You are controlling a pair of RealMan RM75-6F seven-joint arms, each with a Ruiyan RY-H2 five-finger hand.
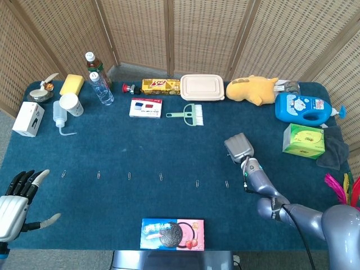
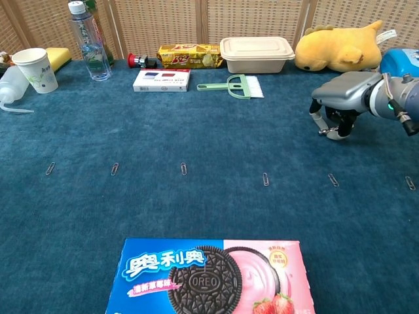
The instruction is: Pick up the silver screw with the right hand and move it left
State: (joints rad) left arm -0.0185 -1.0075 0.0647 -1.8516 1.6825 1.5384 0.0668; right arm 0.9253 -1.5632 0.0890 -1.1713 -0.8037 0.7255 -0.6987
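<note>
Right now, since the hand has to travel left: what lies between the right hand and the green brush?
Nothing. Only bare blue cloth separates the right hand from the brush; both views show it.

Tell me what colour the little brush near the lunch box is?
The brush is light green, clearest in the chest view.

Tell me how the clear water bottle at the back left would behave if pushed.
The clear water bottle stands upright, tall on a narrow base, so a push near its cap would probably tip it. Being round, it would likely roll once down. Its smooth plastic may be slippery.
</note>
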